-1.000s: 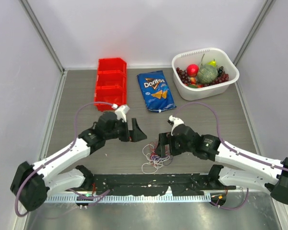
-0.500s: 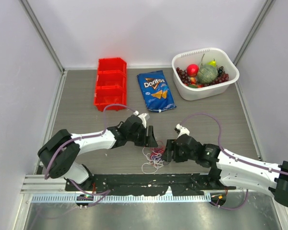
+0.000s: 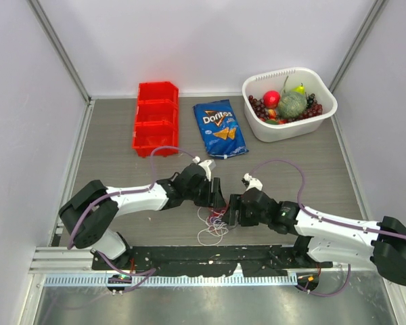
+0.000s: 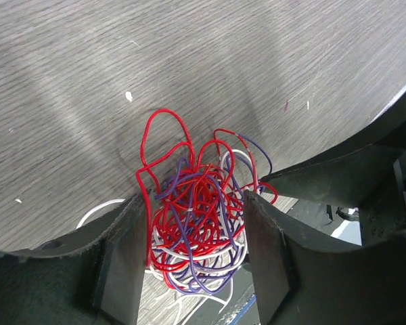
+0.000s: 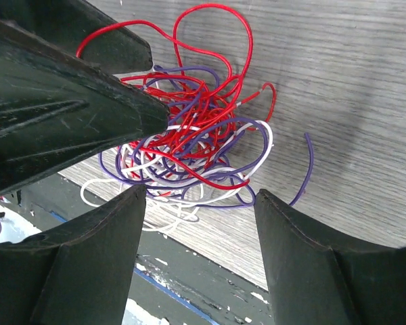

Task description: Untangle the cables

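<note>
Cables: the red, white and purple tangle (image 4: pixel 193 233) lies in one heap on the table (image 3: pixel 122 159), near the front edge and right between the two arms.
Left gripper: the left gripper (image 4: pixel 193 203) is down low over the heap with its jaws part open, one finger on each side of the bundle, and nothing is pinched.
Right gripper: the right gripper (image 5: pixel 196 200) faces it from the other side, jaws also part open, with the tangle under the gap and no wire held.
Crowding: the two are nose to nose; in the right wrist view a black finger of the left gripper covers the heap's upper left.
Step in hand: by the look of it, each arm is picking its hold before the pull.
Best grip: an outer strand each, and a different one. The tall red loop stands clear of the mass, and a purple end trails free at the edge.
Pull: likely best slow and outward, the arms parting.
Risk: closing on the dense middle would probably tighten the knot, a thin wire may slip the pads, and the fingers could bump.
</note>
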You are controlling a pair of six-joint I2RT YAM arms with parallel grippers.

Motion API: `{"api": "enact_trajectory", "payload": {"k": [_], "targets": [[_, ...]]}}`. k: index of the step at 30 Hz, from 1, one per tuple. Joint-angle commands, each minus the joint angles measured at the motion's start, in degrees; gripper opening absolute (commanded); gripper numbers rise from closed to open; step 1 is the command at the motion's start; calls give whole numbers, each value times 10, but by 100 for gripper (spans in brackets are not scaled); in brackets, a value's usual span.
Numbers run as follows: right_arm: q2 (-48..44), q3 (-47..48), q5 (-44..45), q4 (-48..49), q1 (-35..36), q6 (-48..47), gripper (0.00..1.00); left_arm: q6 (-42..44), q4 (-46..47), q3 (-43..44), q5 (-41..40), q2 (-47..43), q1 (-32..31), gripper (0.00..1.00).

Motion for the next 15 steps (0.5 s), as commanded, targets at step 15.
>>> {"api": "enact_trajectory", "payload": {"k": [15], "targets": [[-77,-13,59,2,4,27,70,9,10,-18,-32,-38,-1,61]]}}
